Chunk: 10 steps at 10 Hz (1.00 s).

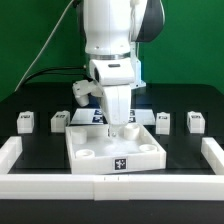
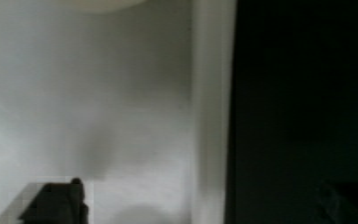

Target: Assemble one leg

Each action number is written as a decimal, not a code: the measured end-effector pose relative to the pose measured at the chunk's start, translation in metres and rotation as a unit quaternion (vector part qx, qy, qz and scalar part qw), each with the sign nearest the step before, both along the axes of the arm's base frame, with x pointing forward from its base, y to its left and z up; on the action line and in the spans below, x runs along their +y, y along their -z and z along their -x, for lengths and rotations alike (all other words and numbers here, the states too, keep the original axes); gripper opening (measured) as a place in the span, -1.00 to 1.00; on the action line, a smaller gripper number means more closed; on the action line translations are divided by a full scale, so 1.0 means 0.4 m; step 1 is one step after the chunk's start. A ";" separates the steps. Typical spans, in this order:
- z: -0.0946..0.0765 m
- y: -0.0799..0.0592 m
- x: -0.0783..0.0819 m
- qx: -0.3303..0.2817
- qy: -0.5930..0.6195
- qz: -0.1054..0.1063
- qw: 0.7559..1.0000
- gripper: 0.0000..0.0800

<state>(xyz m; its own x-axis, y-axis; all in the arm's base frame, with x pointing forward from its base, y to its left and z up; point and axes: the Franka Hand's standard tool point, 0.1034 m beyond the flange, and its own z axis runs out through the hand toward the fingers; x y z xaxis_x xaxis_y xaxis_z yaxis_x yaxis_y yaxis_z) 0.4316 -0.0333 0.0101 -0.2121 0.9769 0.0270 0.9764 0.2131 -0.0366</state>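
The end effector [image 1: 122, 122] hung low over the large flat white square panel [image 1: 110, 152], its fingers [image 2: 51, 203] spread wide and gripping nothing. In the exterior view, the nearest small stubby white plastic leg [image 1: 163, 121] lay at three o'clock on the black bench [image 1: 40, 148], apparently on its side.

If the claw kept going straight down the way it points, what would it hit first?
Most likely the flat white panel under the gripper. The wrist view shows its edge between the open fingers, so one finger may meet the black table instead.
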 end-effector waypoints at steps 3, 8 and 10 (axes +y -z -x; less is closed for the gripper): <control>-0.009 0.009 -0.024 0.000 0.002 -0.001 1.000 0.62; -0.009 0.009 -0.024 0.001 0.003 -0.001 1.000 -0.57; -0.011 0.007 -0.024 -0.002 0.003 -0.001 1.000 -0.86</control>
